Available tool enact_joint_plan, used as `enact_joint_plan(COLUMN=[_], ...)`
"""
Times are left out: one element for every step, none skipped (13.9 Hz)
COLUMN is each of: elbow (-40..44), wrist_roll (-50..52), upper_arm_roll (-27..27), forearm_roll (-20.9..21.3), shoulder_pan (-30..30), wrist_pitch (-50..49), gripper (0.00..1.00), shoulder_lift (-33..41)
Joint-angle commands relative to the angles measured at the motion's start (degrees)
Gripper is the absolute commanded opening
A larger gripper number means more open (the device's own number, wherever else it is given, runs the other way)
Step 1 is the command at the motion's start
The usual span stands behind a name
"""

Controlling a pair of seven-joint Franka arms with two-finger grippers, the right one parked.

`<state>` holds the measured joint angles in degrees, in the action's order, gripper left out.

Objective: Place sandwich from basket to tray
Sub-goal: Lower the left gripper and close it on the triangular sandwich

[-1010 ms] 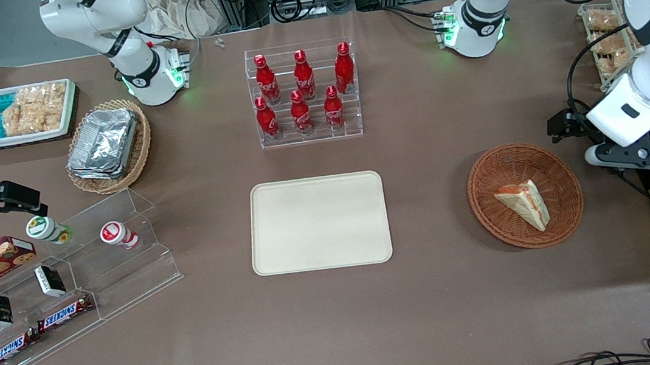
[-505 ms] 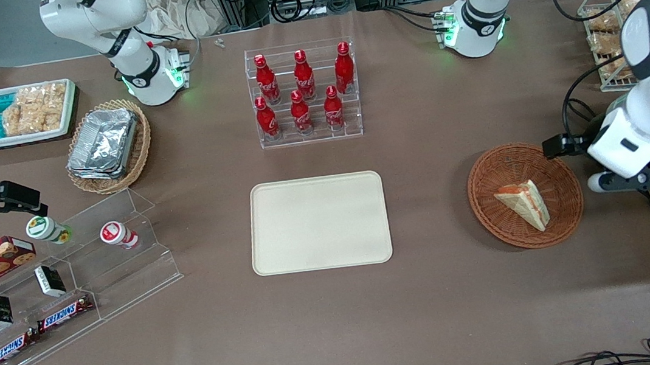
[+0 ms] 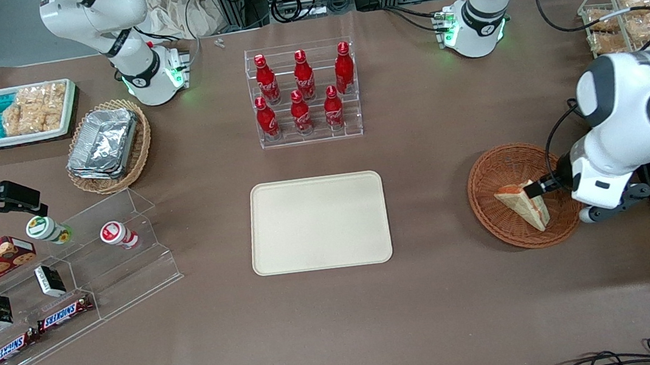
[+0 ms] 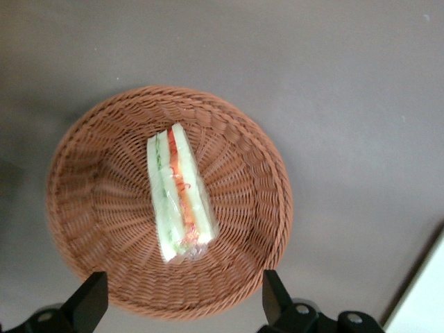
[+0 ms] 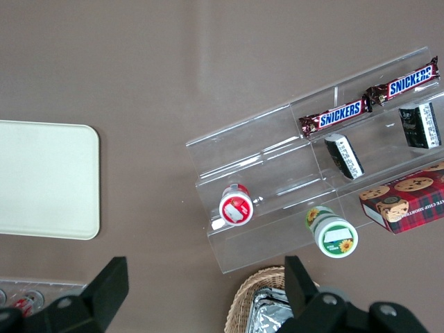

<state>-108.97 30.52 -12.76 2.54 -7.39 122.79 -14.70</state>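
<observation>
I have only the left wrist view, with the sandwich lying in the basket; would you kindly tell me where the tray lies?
Observer: The tray lies beside the basket, toward the parked arm's end of the table, with nothing on it.
Operator: Thank you. What stands near it?
Observer: A clear rack of red bottles stands farther from the front camera than the tray.
Operator: And how is the gripper placed?
Observer: The gripper hangs over the basket, high above the sandwich; it does not touch it.
</observation>
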Motion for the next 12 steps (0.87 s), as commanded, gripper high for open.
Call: enact_joint_plan(elbow=[-4.7, -5.2, -5.6, -5.7, -6.2, -6.9, -7.4, -7.7, -8.2, -8.6, -8.6, -8.6], wrist_roll=[6.6, 6.7, 6.7, 6.7, 6.7, 6.7, 6.7, 6.7, 6.7, 6.7, 6.8, 6.9], upper_arm_roll=[0.2, 0.3, 0.4, 0.9, 1.6, 1.8, 2.0, 2.3, 2.4, 2.4, 2.6, 2.9], forearm_roll=[0.1, 0.4, 0.5, 0.5, 0.5, 0.5, 0.6, 0.6, 0.6, 0.6, 0.5, 0.5], shoulder_pan=[0.1, 0.0, 0.0, 0.0, 0.0, 0.0, 0.0, 0.0, 0.0, 0.0, 0.0, 0.0], wrist_pitch=[7.4, 7.8, 8.0, 8.6, 9.2, 9.7, 10.5, 11.4, 11.8, 11.9, 11.9, 12.1], gripper=[1.00, 1.00, 1.00, 1.00, 1.00, 1.00, 1.00, 1.00, 1.00, 1.00, 1.00, 1.00], shoulder_lift=[-1.3, -1.7, -2.3, -3.1, -3.6, -3.6, -3.8, -4.2, -4.6, -4.6, -4.9, -5.7])
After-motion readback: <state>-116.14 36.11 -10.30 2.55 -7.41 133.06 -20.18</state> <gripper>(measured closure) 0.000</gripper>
